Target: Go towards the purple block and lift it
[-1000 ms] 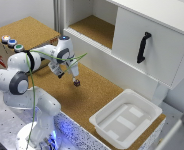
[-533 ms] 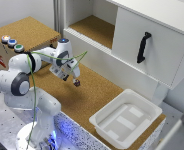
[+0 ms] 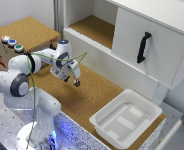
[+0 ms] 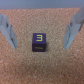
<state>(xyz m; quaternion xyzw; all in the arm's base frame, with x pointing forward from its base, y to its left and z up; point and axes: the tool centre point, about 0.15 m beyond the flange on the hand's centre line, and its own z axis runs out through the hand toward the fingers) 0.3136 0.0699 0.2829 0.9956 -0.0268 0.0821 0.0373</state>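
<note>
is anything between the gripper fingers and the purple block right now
Nothing visible. In the wrist view the purple block sits on bare cork below the open gripper, with clear gaps to both fingers.

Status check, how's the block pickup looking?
Gripper open, still above the purple block. Block on the cork, not gripped. Nothing in the way.

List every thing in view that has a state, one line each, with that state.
pincer: open, fingers still above the block, not touching it
purple block: resting on the cork, not gripped, the face marked 3 towards the wrist camera
cabinet door: slid across the exterior view's right half; left compartment open
white tray: empty
</note>
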